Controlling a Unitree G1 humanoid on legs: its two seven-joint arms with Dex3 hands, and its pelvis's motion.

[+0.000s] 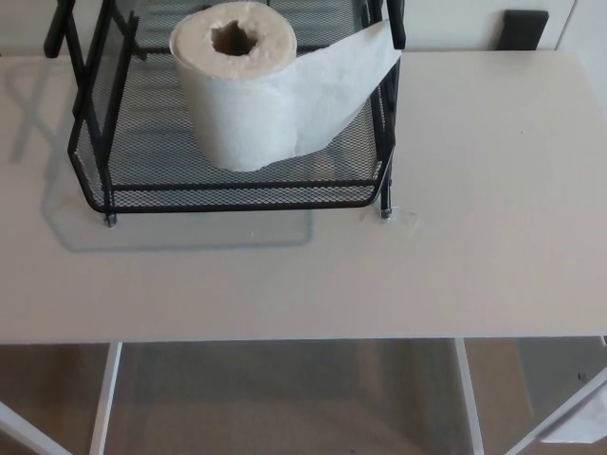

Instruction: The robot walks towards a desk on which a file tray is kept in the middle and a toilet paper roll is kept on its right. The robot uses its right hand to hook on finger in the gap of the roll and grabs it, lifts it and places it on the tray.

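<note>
Neither left hand nor right hand is in view. The white toilet paper roll (pixel 242 90) stands upright inside the file tray (pixel 237 206), its loose sheet reaching the tray's right side.

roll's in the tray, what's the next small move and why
Probably just hold the right hand away. The toilet paper roll stands upright inside the file tray, with its loose tail reaching toward the tray's right post. Neither hand shows, so the placing looks done, and reaching in could snag the tail.
</note>
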